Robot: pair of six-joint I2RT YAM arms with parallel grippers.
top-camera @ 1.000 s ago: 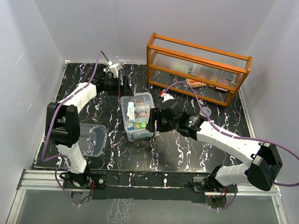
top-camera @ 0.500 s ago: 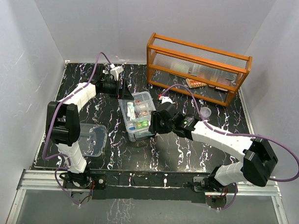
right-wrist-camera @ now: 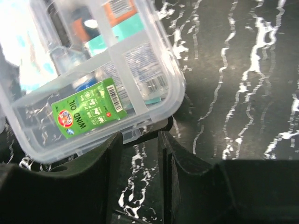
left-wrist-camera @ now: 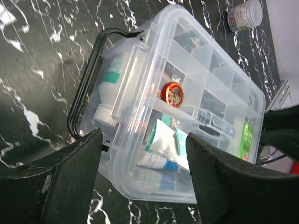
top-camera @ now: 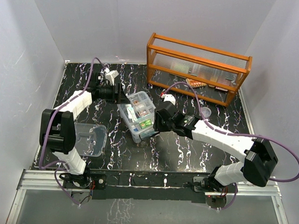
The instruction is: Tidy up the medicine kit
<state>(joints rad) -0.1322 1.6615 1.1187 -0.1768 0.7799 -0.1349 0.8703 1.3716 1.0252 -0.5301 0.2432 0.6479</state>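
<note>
The medicine kit [top-camera: 138, 116], a clear box holding tubes, a green sachet and a small red tin, lies slanted on the black marbled table. My left gripper [top-camera: 122, 94] is at its far left end. In the left wrist view this gripper [left-wrist-camera: 145, 137] is open, its fingers [left-wrist-camera: 70, 177] straddling the kit's [left-wrist-camera: 187, 93] corner beside a dark handle [left-wrist-camera: 86, 93]. My right gripper [top-camera: 155, 126] is at the near right corner. Its jaws [right-wrist-camera: 139, 137] stand narrowly open under the kit's [right-wrist-camera: 107, 60] rim, with a thin dark handle [right-wrist-camera: 149, 130] crossing the gap.
An orange wooden glass-fronted rack [top-camera: 198, 64] stands at the back right, a blister pack [top-camera: 197, 84] on its lower shelf. A small round pot [top-camera: 206, 112] sits behind my right arm. A clear plastic tub [top-camera: 92, 138] lies near the left arm's base.
Both grippers have narrowed. The left gripper has shifted slightly nearer at the far end, the right has pressed in at the near corner. The kit has turned, its near end swinging right.
</note>
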